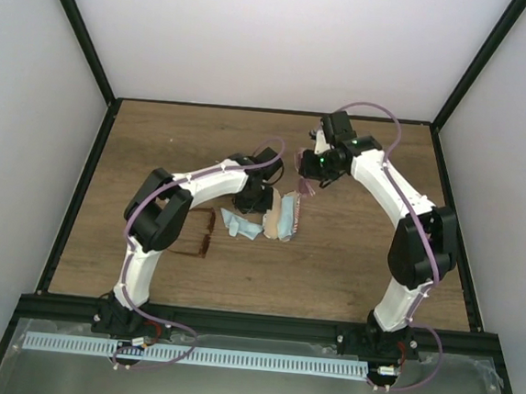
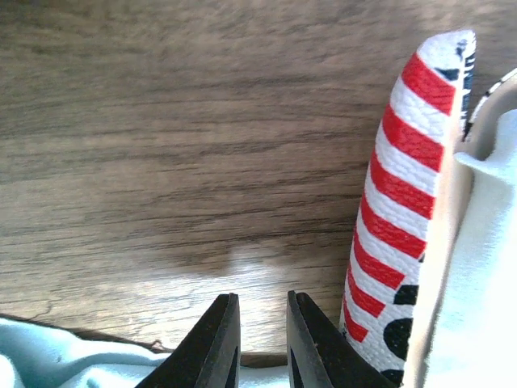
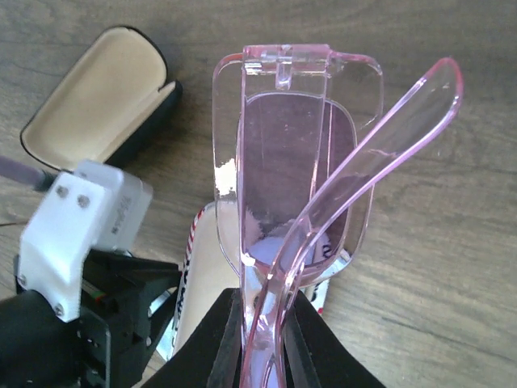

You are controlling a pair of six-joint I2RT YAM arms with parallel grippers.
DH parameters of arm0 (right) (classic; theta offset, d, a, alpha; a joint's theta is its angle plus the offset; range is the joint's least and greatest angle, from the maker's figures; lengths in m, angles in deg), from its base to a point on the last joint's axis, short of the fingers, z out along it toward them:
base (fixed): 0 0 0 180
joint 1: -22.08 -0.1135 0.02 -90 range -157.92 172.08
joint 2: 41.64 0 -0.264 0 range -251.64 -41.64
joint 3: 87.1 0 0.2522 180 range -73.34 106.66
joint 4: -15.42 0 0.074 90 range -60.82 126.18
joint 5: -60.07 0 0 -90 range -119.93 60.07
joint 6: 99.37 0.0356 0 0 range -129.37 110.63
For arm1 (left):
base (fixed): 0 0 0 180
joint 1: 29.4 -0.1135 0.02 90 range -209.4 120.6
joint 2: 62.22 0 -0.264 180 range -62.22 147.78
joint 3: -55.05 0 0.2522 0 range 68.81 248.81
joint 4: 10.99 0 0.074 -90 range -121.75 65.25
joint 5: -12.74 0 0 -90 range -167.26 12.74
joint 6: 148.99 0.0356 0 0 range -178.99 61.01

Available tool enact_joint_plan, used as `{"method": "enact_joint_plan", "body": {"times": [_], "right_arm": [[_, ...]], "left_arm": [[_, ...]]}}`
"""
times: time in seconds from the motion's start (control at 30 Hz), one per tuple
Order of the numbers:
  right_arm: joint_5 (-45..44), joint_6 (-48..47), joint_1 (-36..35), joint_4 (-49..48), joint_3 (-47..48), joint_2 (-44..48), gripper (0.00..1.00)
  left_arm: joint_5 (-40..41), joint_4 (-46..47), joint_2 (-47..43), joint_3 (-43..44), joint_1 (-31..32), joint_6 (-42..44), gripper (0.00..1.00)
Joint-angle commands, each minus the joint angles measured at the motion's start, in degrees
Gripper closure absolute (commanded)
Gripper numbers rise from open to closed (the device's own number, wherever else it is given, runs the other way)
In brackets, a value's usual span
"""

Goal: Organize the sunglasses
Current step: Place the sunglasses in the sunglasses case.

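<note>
My right gripper (image 3: 266, 295) (image 1: 312, 178) is shut on a folded pair of pink translucent sunglasses (image 3: 283, 145) (image 1: 302, 188), held above the open red-and-white striped case (image 3: 202, 275) (image 1: 278, 219). A light blue cloth (image 2: 485, 283) lies inside that case. My left gripper (image 2: 262, 299) (image 1: 258, 201) is low over the table just left of the case's upright striped shell (image 2: 404, 186). Its jaws stand a narrow gap apart, and only bare wood shows between the tips. A thin dark brown pair of sunglasses (image 1: 200, 233) lies flat on the table further left.
A second light blue cloth (image 1: 239, 224) (image 2: 48, 356) lies crumpled between the dark sunglasses and the striped case. A black case with a tan lining (image 3: 89, 97) lies open beyond the left arm. The wooden table (image 1: 359, 261) is ringed by a black frame and white walls.
</note>
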Motion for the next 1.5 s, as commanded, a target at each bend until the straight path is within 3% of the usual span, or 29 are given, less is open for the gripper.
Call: {"method": "enact_joint_plan", "body": {"times": [0.0,0.47,0.93,1.47], "right_arm": [[0.81,0.34,-0.73,1.63,-2.24,2.90,0.98],[2.89,6.99,-2.50,-0.14,-11.98,4.56,0.98],[7.07,7.00,-2.55,-6.43,-19.12,2.04,0.98],[5.69,5.83,-2.56,-8.26,-16.97,-5.01,0.98]], "left_arm": [[-1.49,0.91,-0.60,2.90,0.84,-0.87,0.81],[-2.20,1.85,-1.09,4.11,3.26,-4.30,0.81],[-1.92,1.54,-0.94,5.00,3.65,-4.57,0.80],[-2.19,0.51,-0.71,5.52,3.77,-4.38,0.80]]}}
